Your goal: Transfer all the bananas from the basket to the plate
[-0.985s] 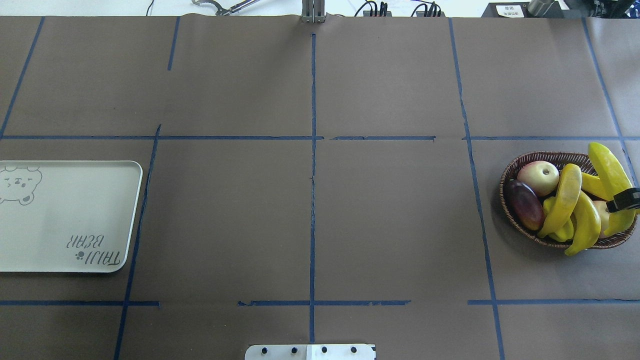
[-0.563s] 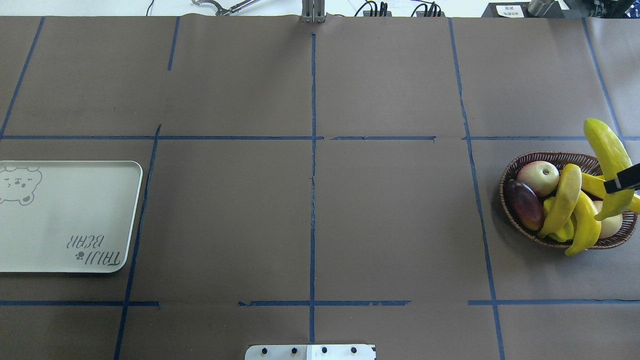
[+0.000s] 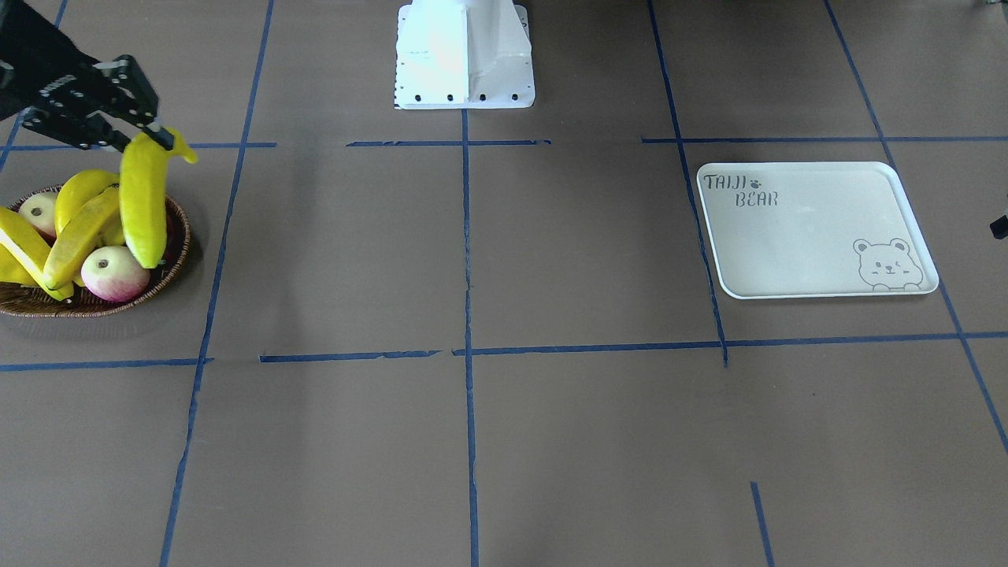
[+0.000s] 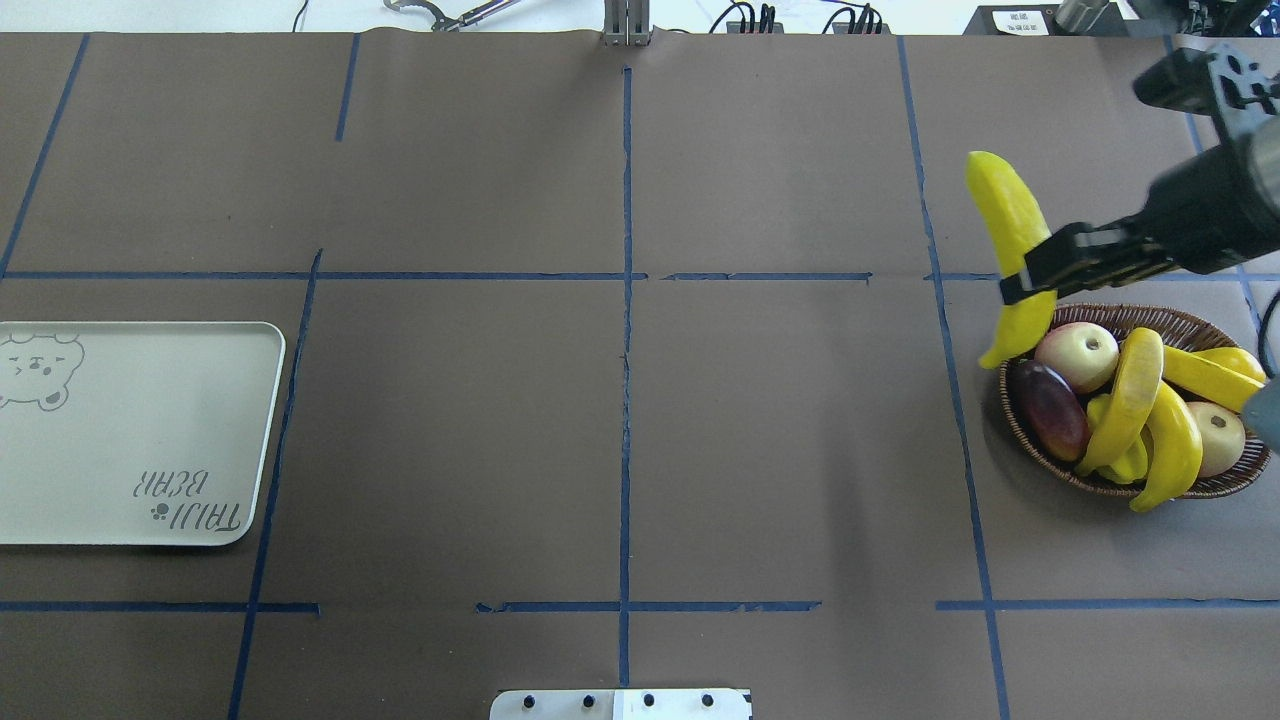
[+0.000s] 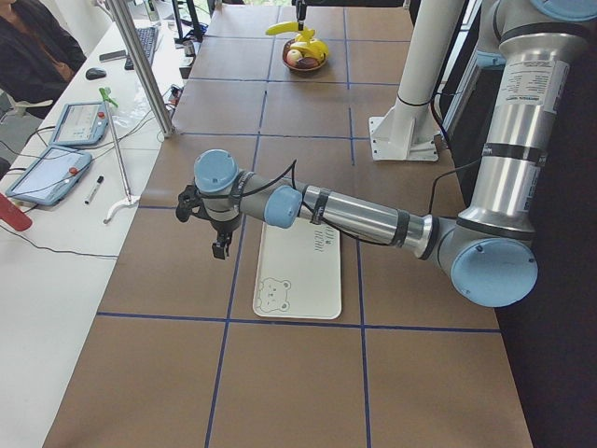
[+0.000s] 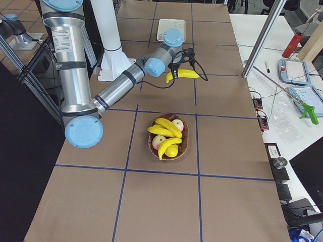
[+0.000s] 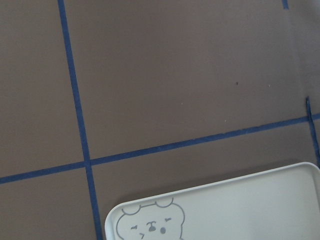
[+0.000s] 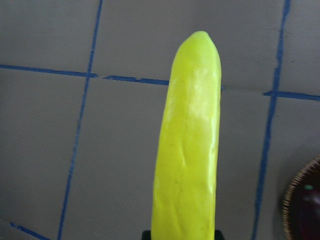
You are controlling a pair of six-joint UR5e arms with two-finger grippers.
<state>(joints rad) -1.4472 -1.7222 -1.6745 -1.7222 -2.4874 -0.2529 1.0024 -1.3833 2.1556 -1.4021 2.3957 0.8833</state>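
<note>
Right claw (image 4: 1030, 275): closed on one banana (image 4: 1012, 230), gripping it toward its stem end. My wrist view shows the fruit's body running straight out from the jaws over bare bench, with only a sliver of wicker at the frame edge. I judge the banana to be lifted clear of the basket and touching nothing else.

Basket (image 4: 1170, 318): it sits on the bench just beside the held fruit, on my right side. I count three bananas inside: an arched one (image 4: 1128, 395), one lying over the near rim (image 4: 1172, 450) and one toward the right wall (image 4: 1205, 372). Two apples (image 4: 1076, 355), a dark purple fruit (image 4: 1048, 408) and a small yellow fruit half hidden under the arched banana also lie there. These are not mine to move.

Bench (image 4: 620, 430): a long stretch of brown surface with blue tape lines separates the basket from the plate. They are well apart.

Plate (image 4: 150, 430): it rests at the far left end and carries no fruit.

Left claw (image 5: 221, 245): it hangs over the bench just beside the plate's outer edge. It shows clearly only in the side view, so I cannot tell whether it is open or closed.

Finding: no banana is delivered yet. One is in carriage and three are left in the basket. I judge the task to be at its first of four transfers.
</note>
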